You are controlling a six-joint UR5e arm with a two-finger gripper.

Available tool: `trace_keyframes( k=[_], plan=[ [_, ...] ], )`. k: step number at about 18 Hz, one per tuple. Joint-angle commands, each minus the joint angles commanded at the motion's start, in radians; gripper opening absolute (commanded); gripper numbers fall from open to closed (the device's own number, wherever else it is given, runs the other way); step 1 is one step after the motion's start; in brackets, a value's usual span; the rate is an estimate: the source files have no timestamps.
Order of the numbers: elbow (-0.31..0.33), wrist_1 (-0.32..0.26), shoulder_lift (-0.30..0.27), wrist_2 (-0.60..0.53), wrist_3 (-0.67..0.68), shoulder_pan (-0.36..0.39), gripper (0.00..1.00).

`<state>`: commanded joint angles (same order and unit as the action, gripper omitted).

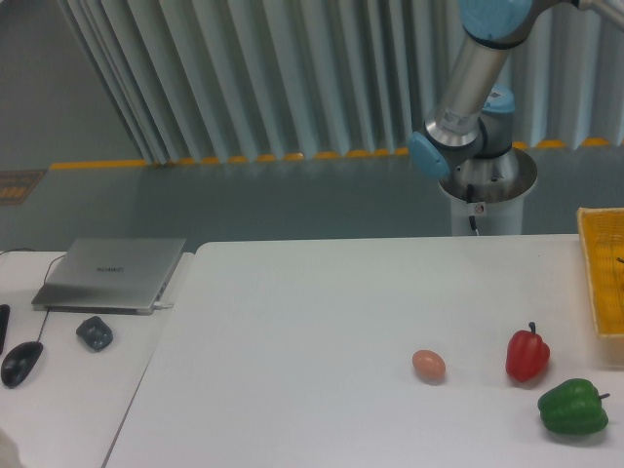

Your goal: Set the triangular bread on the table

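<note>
Bread: no pale wedge shows anywhere in the view; its place cannot be told.
Claw: out of the frame; only the arm (478, 78) shows, its base at the far right and its upper part leaving by the top edge, so whether the claw is open, closed or gripping something cannot be told.
Worktop (312, 322): white, with free surface in the middle and to the left.
On the worktop: an egg (428, 366), just right of it a red pepper (526, 355), and a green pepper (573, 407) nearer the front right.
Right edge: a yellow crate (604, 283), cut by the frame; its inside is hidden.
Side desk: a laptop (110, 273), a mouse (20, 363) and a small dark object (95, 332), apart from the worktop.
Key relation: which way the bread lies from the claw cannot be read here, and neither can its long axis.
Judgement: if the claw carries the bread above the view, the bare middle area, left of the egg, looks the safest place to lower it.
</note>
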<state>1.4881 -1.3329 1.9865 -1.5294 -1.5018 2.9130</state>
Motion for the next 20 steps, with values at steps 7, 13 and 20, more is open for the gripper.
trace_keyframes(
  k=[7, 13, 20],
  plan=[
    [-0.097, -0.144, -0.008, 0.011, -0.012, 0.002, 0.13],
    [-0.172, -0.247, -0.018, 0.095, -0.006, -0.008, 0.13],
    [-0.210, -0.359, -0.031, 0.109, 0.000, -0.064, 0.12]
  ],
)
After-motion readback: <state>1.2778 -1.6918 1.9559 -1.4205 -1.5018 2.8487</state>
